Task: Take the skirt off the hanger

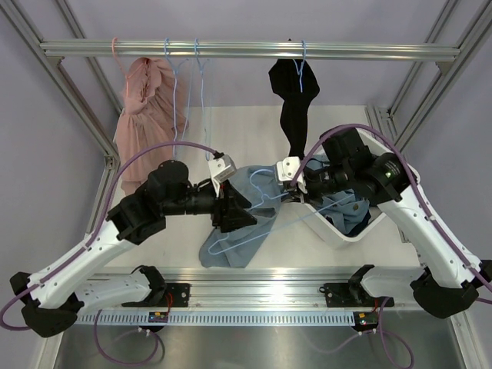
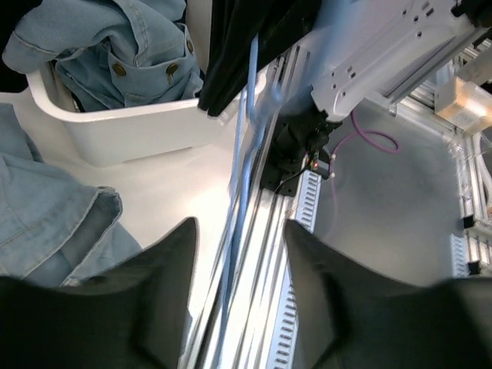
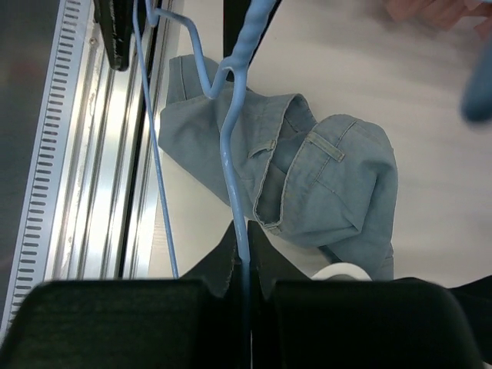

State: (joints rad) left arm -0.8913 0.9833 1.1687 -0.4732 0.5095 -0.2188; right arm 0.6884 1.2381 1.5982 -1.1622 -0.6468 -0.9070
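The denim skirt [image 1: 234, 231] lies crumpled on the white table in the top view, under a light blue wire hanger [image 1: 265, 204]. My right gripper [image 1: 296, 184] is shut on the hanger's wire [image 3: 231, 123]; in the right wrist view [image 3: 244, 231] the jaws pinch the wire, and the skirt [image 3: 330, 184] lies on the table beyond it. My left gripper [image 1: 233, 214] is over the skirt beside the hanger. In the left wrist view [image 2: 240, 227] it is open, with the blurred hanger wire [image 2: 246, 131] running through the gap untouched. The skirt [image 2: 46, 223] shows at the left there.
A white bin [image 1: 338, 231] with other denim clothes stands at the right, and shows in the left wrist view [image 2: 115, 131]. On the overhead rail [image 1: 246, 51] hang a pink garment [image 1: 146, 108], empty blue hangers [image 1: 188, 84] and a black garment [image 1: 294, 108]. The aluminium front rail [image 1: 254, 277] is close.
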